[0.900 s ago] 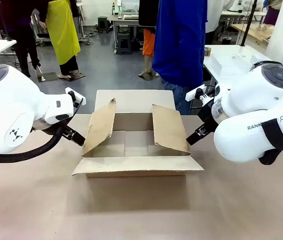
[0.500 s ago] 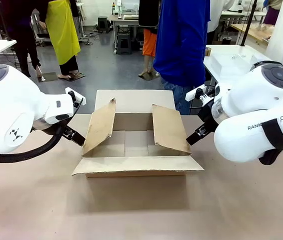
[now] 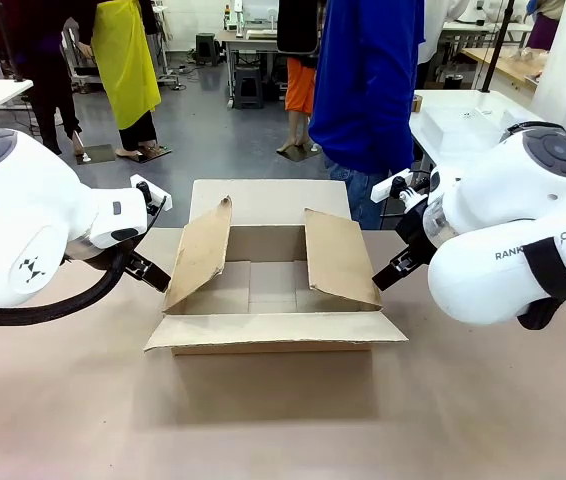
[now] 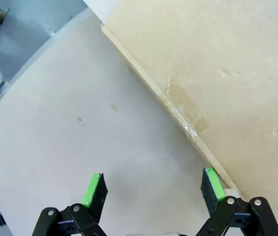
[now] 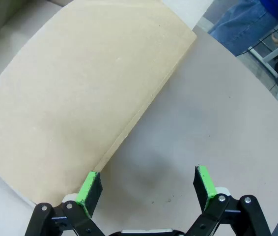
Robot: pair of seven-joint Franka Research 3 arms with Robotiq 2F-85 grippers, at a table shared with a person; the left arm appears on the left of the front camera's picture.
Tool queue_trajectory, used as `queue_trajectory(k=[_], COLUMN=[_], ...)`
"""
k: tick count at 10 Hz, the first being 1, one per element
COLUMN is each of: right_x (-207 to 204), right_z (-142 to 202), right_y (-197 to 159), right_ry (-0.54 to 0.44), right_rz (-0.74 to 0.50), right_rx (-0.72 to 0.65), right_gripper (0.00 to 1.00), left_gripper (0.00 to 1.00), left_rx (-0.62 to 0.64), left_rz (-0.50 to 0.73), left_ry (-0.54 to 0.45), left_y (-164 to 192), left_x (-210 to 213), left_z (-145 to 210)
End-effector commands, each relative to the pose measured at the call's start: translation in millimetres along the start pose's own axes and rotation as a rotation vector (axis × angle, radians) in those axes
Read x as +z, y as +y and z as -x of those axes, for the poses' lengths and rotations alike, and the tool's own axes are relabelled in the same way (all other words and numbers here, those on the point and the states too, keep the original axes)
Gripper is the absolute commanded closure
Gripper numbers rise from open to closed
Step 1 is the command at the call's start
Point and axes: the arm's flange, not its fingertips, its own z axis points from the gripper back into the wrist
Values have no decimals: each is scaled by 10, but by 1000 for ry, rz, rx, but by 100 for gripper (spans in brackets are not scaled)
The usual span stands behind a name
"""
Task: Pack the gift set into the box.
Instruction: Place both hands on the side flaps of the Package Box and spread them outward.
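Observation:
The box (image 3: 273,331) is a shallow brown cardboard carton in the middle of the table, open and empty. Its left flap (image 4: 217,73) and right flap (image 5: 90,83) lean inward; the front and back flaps lie flat. My left gripper (image 3: 166,238) stands open just outside the left flap, and in the left wrist view (image 4: 153,187) one green pad (image 4: 211,184) sits at the flap's lower edge. My right gripper (image 3: 375,235) stands open outside the right flap, and in the right wrist view (image 5: 146,187) one pad (image 5: 89,189) is at that flap's edge. The gift set is out of view.
A person in a blue garment (image 3: 363,80) stands at the far side, behind the box. The beige tabletop (image 3: 263,420) is bare in front of the box. A white table (image 3: 463,125) stands at the back right.
The person in blue has shifted slightly at the far side. Both arms and the box have not moved.

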Motion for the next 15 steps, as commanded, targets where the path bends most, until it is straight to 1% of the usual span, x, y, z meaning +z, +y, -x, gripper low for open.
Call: queue_trajectory(k=[1, 5, 6, 7, 8, 9, 10, 11, 12, 13, 14, 15], right_x=[0, 0, 125, 339, 673, 951, 1190, 1405, 1597, 1697, 1794, 1862], right_z=[0, 0, 33, 61, 106, 181, 310, 481, 721, 894, 1220, 1588], right_y=[1, 0, -1, -41, -131, -227, -346, -519, -804, -1002, -1311, -1563], right_ry=[0, 0, -18, -63, -111, -134, -129, -146, -159, -159, -176, -244], right_rz=[0, 0, -28, -36, -52, -80, -154, -252, -335, -386, -467, -539], right_rx=[0, 0, 9, -12, -39, -67, -91, -161, -334, -477, -682, -787], right_gripper=[0, 0, 0, 0, 0, 0, 0, 0, 0, 0, 0, 0], left_gripper=[0, 0, 0, 0, 0, 0, 0, 0, 0, 0, 0, 0], left_rx=[0, 0, -33, -43, -29, -12, -4, 8, -12, -39, 74, 159], left_rz=[0, 0, 26, 41, 30, 29, 61, 99, 268, 450, 575, 668], left_ry=[0, 0, -31, -77, -123, -159, -193, -211, -270, -321, -380, -426], left_y=[-1, 0, 29, 81, 163, 254, 348, 447, 655, 811, 1129, 1421], left_x=[1, 0, 171, 425, 769, 1058, 1288, 1422, 1541, 1571, 1550, 1493], left_z=[-1, 0, 25, 77, 163, 271, 403, 536, 751, 906, 1167, 1441])
